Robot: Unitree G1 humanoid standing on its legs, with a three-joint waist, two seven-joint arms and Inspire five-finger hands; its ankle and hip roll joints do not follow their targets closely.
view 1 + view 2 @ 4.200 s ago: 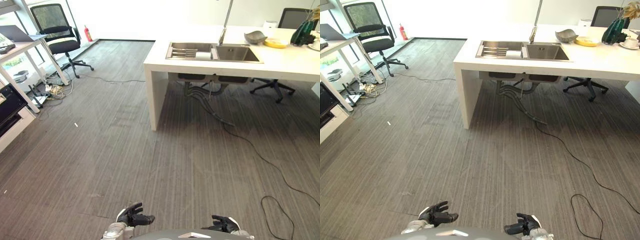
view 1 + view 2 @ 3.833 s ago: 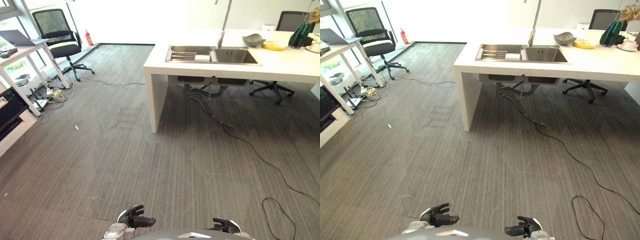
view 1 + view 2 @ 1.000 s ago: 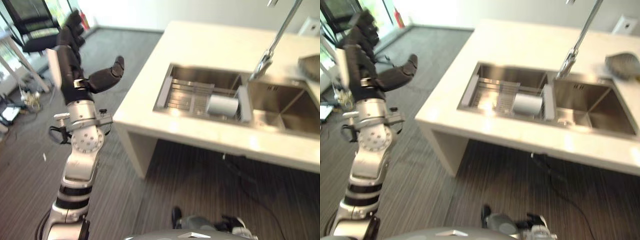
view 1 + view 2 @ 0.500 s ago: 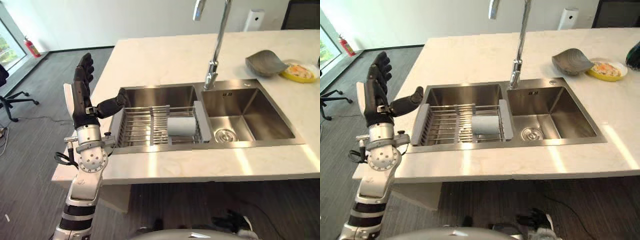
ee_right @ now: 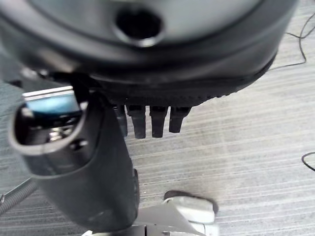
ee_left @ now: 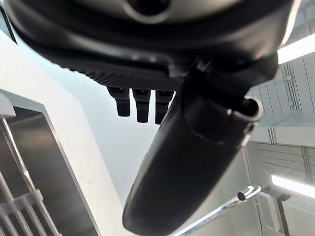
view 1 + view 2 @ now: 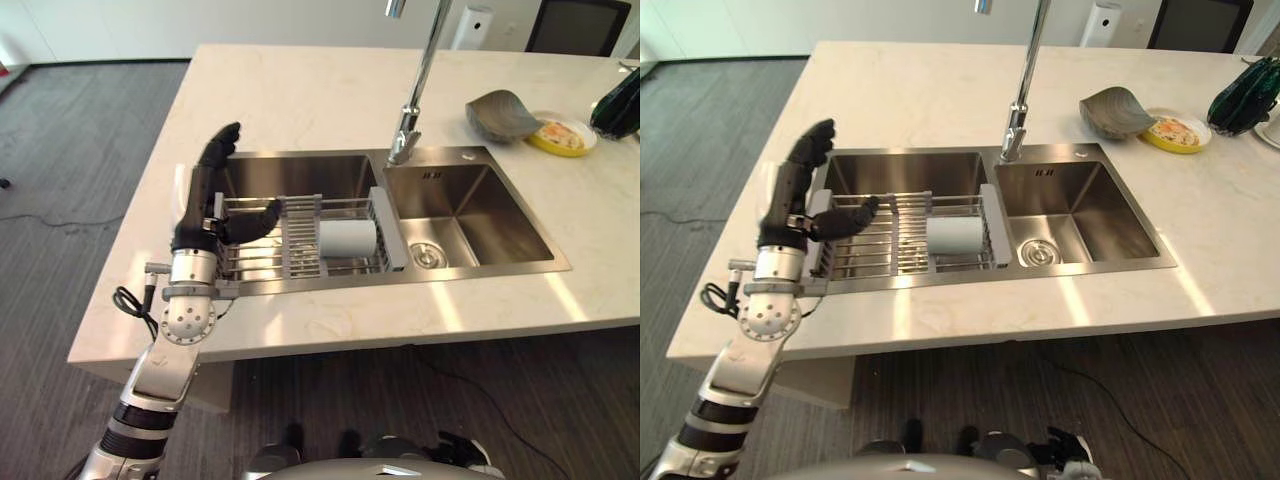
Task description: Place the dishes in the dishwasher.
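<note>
A grey bowl (image 7: 500, 113) and a yellow plate (image 7: 560, 135) holding food sit on the white counter (image 7: 300, 90), right of the faucet (image 7: 415, 80). A wire rack (image 7: 255, 250) spans the left basin of the steel sink (image 7: 470, 215), and a white cup (image 7: 347, 238) lies on its side in the rack. My left hand (image 7: 205, 205) is raised over the rack's left end, open, with fingers straight up and the thumb out toward the rack. It holds nothing. My right hand (image 7: 1060, 445) hangs low by the floor, its fingers (image 5: 152, 120) relaxed and holding nothing.
A dark green object (image 7: 615, 110) stands at the counter's far right edge. A white device (image 7: 470, 25) and a black chair (image 7: 565, 25) are behind the counter. The right basin has a drain (image 7: 425, 255). Grey carpet (image 7: 70, 150) lies to the left.
The camera has moved in over the counter, shifting the whole view. My left hand has come right, from beside the counter's left edge to above the rack's left end. It stays open.
</note>
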